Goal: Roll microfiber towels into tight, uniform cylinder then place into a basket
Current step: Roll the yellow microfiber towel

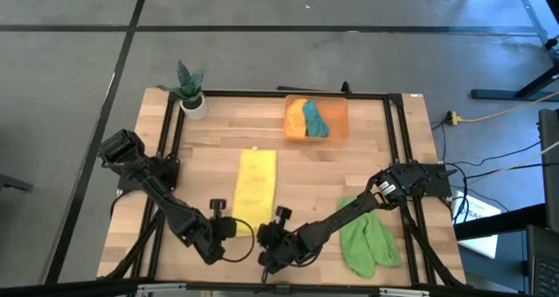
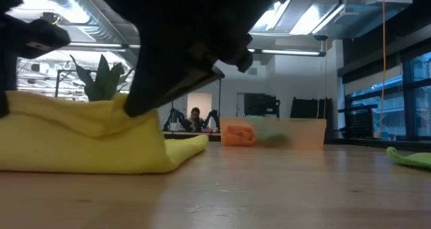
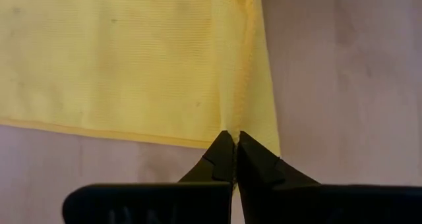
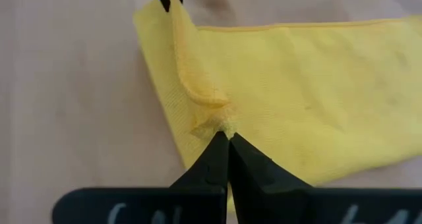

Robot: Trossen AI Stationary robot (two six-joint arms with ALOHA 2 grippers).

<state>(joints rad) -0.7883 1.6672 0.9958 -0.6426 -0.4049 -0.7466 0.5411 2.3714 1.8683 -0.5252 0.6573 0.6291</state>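
Both my left gripper (image 3: 234,140) and right gripper (image 4: 227,140) pinch the yellow towel's (image 1: 255,183) near edge; I should roll evenly, keeping both corners level.

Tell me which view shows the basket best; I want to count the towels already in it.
The high view: it looks straight down into the basket, showing an orange towel and a teal towel inside. The low view shows only its translucent side wall, contents blurred. Neither wrist view shows it; both see only the yellow towel.
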